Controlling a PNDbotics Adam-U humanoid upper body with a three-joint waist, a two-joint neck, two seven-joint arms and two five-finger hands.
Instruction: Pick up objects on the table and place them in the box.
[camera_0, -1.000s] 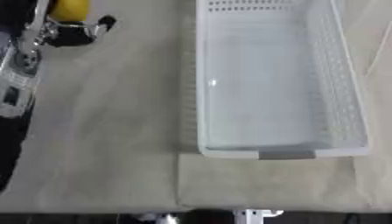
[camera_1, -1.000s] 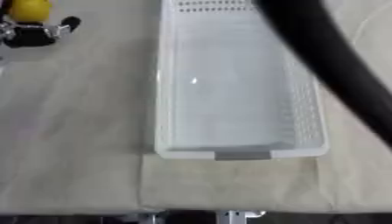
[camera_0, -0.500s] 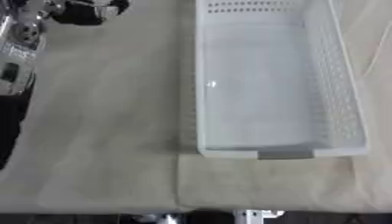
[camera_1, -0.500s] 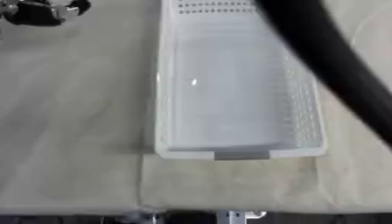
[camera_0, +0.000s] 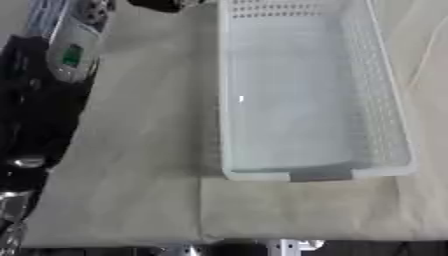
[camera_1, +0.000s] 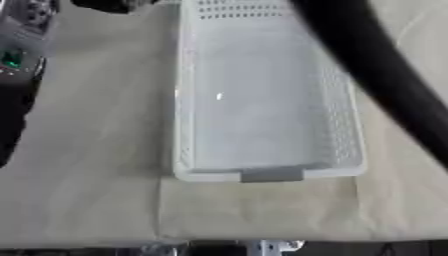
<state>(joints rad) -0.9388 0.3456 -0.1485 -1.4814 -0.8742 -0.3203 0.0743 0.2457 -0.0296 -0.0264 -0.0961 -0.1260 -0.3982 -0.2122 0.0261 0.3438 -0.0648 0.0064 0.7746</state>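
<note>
**A:** What is the left hand doing?

**B:** Only a dark edge of the left hand (camera_0: 162, 4) shows, at the very top of the left eye view, just left of the box's far corner. I cannot tell whether its fingers are spread, curled or holding anything; the rest is cut off by the frame.

**A:** And the arm behind it?

**B:** The left arm (camera_0: 52, 75) comes up the left side: black lower down, then a silver section with a small green mark (camera_0: 70, 55) on it, leading toward that dark patch at the top.

**A:** The right hand?

**B:** It shows in neither view. Only a thick black band, something close to the lens, crosses the right eye view from the top centre to the right edge, in front of the box's right wall.

**A:** Where is the box?

**B:** The white box (camera_0: 229, 125) lies lengthwise away from the camera, right of centre, on the beige cloth (camera_0: 131, 190) covering the table. Its walls are perforated with small holes, and a grey tab (camera_1: 271, 175) sits on the near rim. Nothing can be seen lying inside it; the pale floor shows only a small bright glint.

**A:** Any objects to pick up on the cloth?

**B:** I can make out none in either view; whether the hand carries one cannot be told.
</note>
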